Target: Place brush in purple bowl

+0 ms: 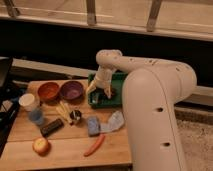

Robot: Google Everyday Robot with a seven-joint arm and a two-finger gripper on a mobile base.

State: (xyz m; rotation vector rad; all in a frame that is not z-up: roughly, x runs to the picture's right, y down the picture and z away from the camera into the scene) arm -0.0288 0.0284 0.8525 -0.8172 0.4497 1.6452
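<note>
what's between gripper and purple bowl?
Camera view: only the green tray rim and a strip of table. The gripper hangs over that tray, beside the purple bowl.

The brush [75, 116] is a small blackish thing with a rounded dark head that catches a little light. Its handle is too dim to make out. It lies on the wooden table [70, 152], toward the middle of the board, free of any grasp.

The purple bowl [72, 90] is round, shallow and glossy, purple inside and out. It sits upright near the table's far edge with its mouth up. The brush rests just in front of the bowl on the near side, close to it but not touching.

The gripper [99, 93] hangs to the right of the bowl in this view, fingers spread and pointing down, apart from both bowl and brush.
</note>
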